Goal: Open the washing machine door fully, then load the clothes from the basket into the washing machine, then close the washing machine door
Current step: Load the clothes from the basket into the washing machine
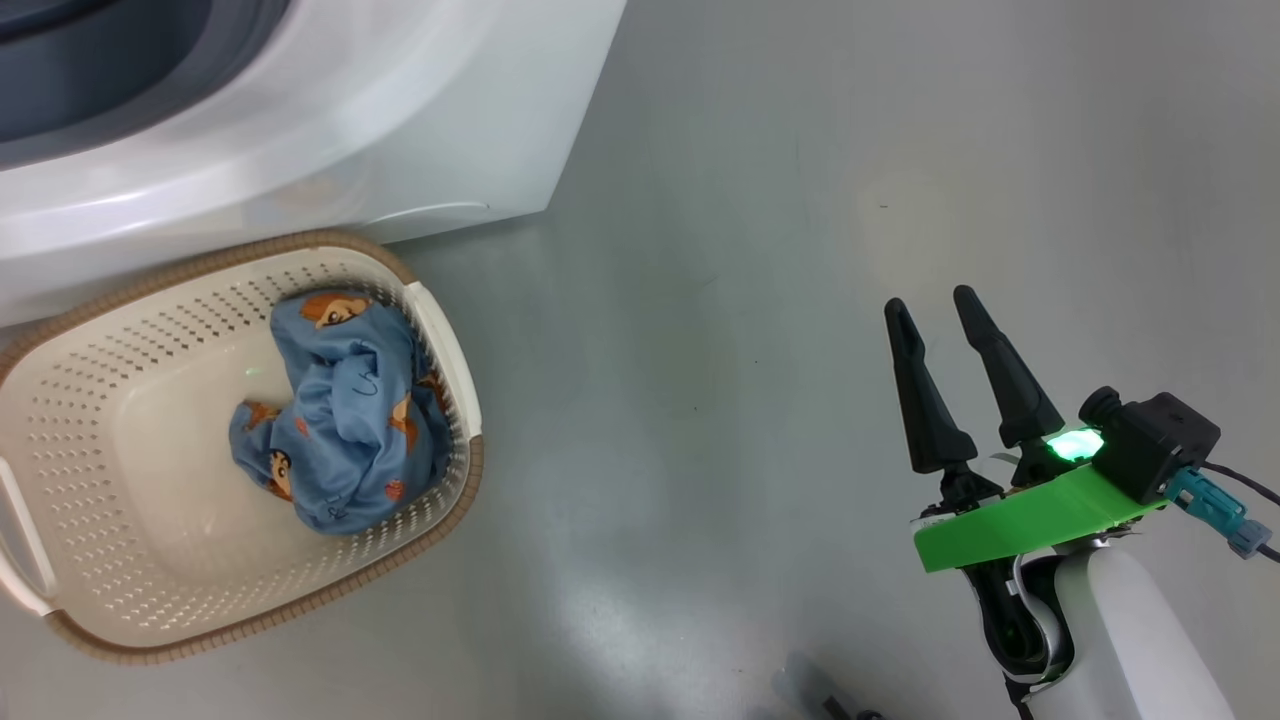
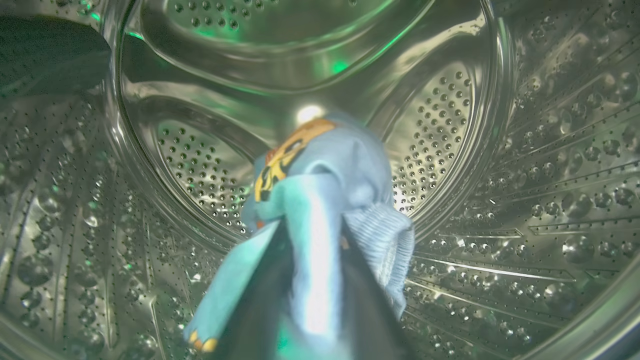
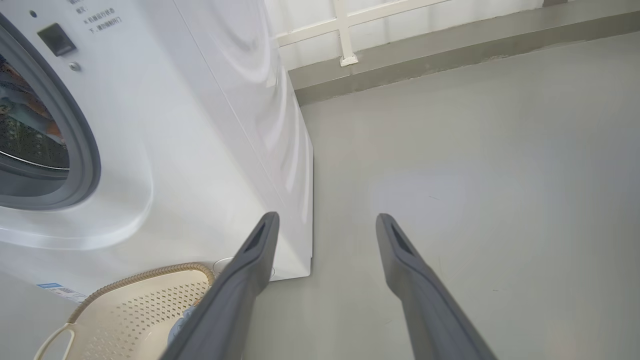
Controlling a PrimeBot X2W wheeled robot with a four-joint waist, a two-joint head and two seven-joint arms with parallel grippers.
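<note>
inside the drum (image 2: 550,175), the left gripper (image 2: 314,260) had a blue garment (image 2: 350,160) between its fingers, trailing ahead; gripped or loose, i couldn't tell. the right gripper (image 1: 929,300) stood wide, empty, with the basket (image 1: 130,330) and the other clothes (image 1: 340,420) well off to its left.

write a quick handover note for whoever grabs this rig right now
Hands: the left hand is inside the drum with a blue garment draped between its fingers; gripped or released, I cannot tell. The right hand is open and empty above the floor.
Things: the basket sits on the floor against the washing machine, with a bundle of clothes inside.
Done: machine mouth uncovered, one garment in the drum.
Left: drop it, load the bundle, close the door.
</note>
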